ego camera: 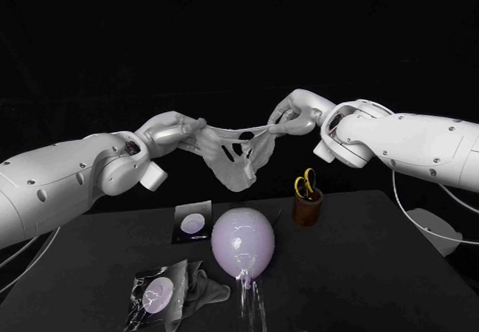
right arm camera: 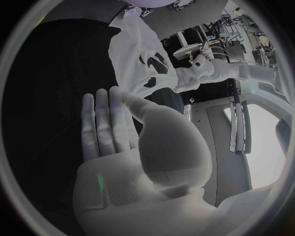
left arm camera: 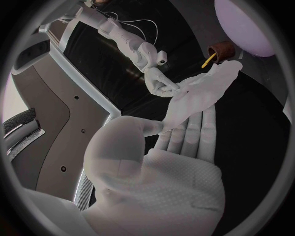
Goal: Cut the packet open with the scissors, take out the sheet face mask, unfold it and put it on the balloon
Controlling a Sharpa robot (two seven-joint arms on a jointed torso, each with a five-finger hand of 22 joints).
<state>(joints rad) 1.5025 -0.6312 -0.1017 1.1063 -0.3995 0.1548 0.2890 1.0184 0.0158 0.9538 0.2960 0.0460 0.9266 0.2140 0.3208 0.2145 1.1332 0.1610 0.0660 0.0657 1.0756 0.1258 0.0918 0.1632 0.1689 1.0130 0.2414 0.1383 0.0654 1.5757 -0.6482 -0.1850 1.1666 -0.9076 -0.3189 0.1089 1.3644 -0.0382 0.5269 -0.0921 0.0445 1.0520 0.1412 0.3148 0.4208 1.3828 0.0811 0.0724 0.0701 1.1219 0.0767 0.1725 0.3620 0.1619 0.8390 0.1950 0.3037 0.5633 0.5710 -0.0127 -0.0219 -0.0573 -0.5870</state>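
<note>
The sheet mask (ego camera: 231,153) hangs in the air above the bench (ego camera: 362,279), spread out between both hands. The left hand (ego camera: 172,132) pinches one upper edge and the right hand (ego camera: 292,113) pinches the opposite edge. The balloon (ego camera: 242,241) lies on the bench below the mask, well apart from it. The scissors (ego camera: 304,184) stand in a brown cup (ego camera: 308,207) near the balloon. A packet (ego camera: 192,221) lies just beside the balloon, and a second packet (ego camera: 160,295) lies nearer the front.

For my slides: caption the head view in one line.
Left hand and right hand hold the mask spread between them; balloon on the table, scissors in a cup beside it.
</note>
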